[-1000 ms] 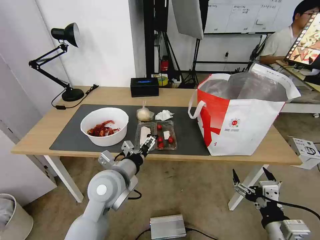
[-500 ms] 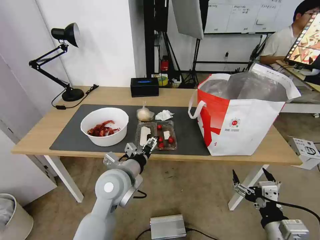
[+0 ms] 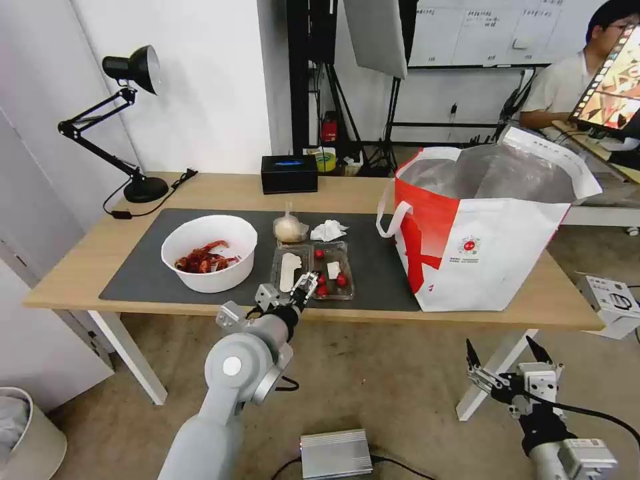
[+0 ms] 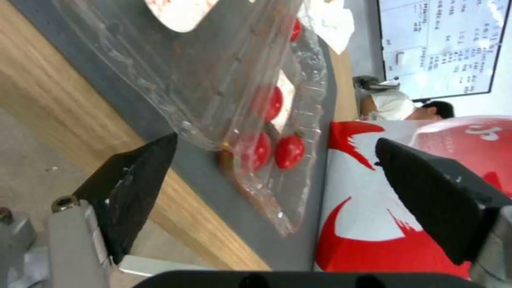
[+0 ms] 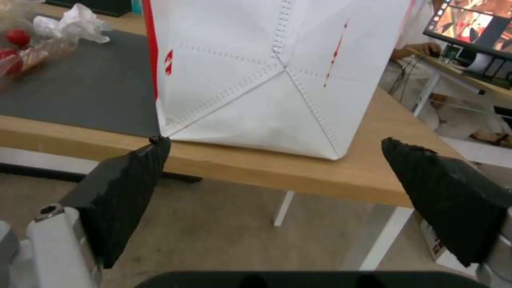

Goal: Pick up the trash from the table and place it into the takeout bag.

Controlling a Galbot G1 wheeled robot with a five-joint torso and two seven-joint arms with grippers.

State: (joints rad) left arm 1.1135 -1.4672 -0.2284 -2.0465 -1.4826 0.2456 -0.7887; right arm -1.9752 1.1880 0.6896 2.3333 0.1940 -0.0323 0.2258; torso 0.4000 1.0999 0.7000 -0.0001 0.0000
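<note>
Left wrist view, clamshell tray (image 4: 235, 100) between spread left pincer (image 4: 277, 180)

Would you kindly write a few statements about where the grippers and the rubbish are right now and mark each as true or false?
1. The left gripper is open at the near edge of the tomato tray. True.
2. The tissue is already inside the takeout bag. False: it lies on the grey mat, beside the knotted bag.
3. The right gripper holds the bowl. False: it hangs open and empty below the table edge.
4. The bowl has red shells in it. True.
5. The takeout bag lies flat on its side. False: it stands upright, mouth open.
</note>
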